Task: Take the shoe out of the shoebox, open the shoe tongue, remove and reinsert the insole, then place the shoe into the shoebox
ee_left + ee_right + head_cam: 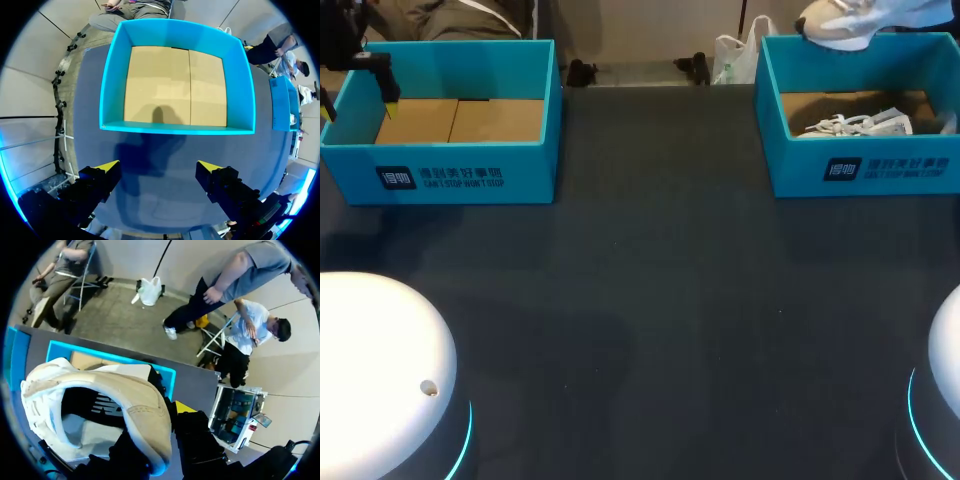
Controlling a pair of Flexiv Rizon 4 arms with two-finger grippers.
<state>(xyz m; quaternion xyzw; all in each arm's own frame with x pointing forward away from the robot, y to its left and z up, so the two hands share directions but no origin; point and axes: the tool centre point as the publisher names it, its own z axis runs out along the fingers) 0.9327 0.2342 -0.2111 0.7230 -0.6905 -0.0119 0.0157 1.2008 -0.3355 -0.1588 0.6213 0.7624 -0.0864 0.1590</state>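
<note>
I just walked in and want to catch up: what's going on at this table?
The right gripper holds a pale shoe up in the air above the right shoebox, which has the other shoe left in it. The left gripper is open and holds nothing. It hangs over the table just short of the left shoebox, which is empty down to its cardboard floor.

There are two blue boxes, the left box and the right box. There are two shoes. There is one white shoe in the right box. There are two round white bases, the left base and the right base.
</note>
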